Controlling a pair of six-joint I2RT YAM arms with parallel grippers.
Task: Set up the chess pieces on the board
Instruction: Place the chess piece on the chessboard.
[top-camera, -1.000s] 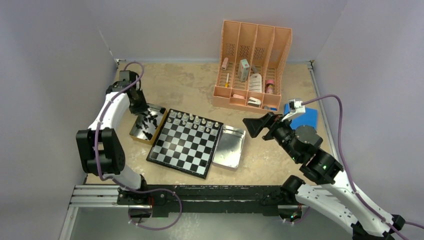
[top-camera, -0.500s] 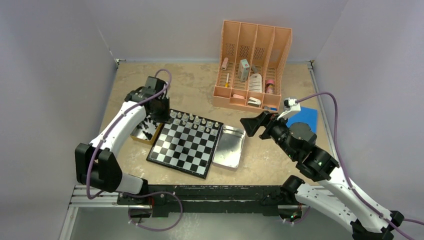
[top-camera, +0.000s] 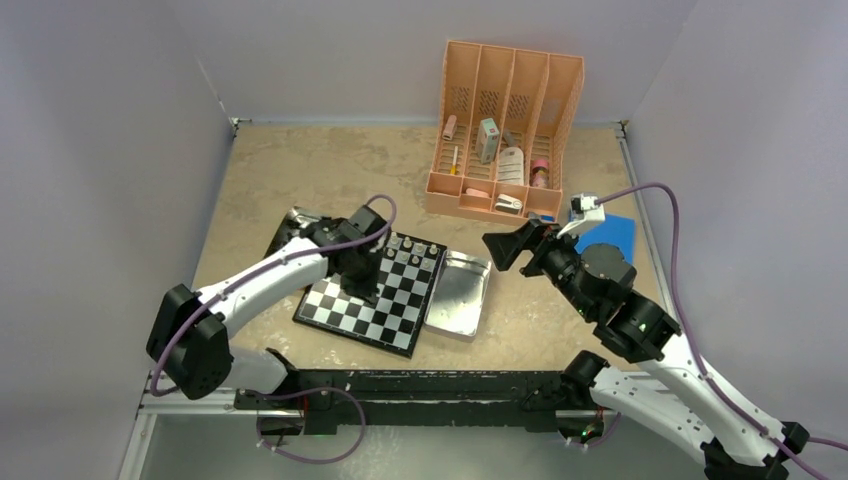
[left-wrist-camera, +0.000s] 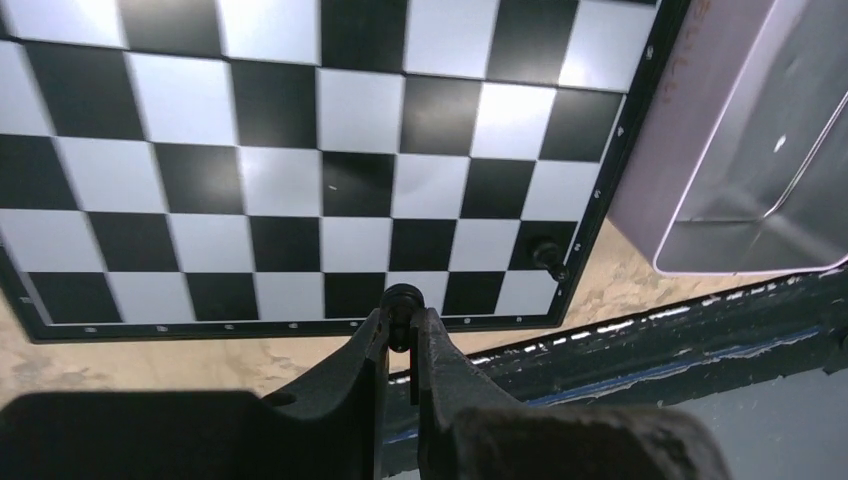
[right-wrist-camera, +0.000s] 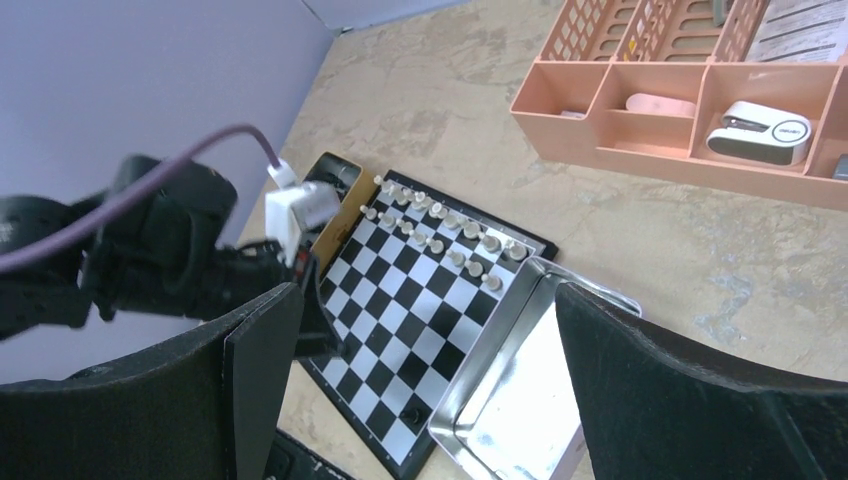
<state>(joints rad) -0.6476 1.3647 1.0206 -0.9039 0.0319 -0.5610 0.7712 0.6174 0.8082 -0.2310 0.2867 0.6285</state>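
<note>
The left arm lies stretched over the board.

We see a sandy, mottled table boxed in by pale lilac walls. At 1 o'clock on it stands a peach organizer, with tall slots at its back and low bins at its front. In the slots we make out a green-and-white box and a white card. A white stapler-like gadget lies in a front bin. At 4 o'clock from the organizer, near it, a blue pad lies flat. At 6 o'clock from the organizer, apart from it, sits a shiny tray. A metal rail runs along the table's 6 o'clock edge.
</note>
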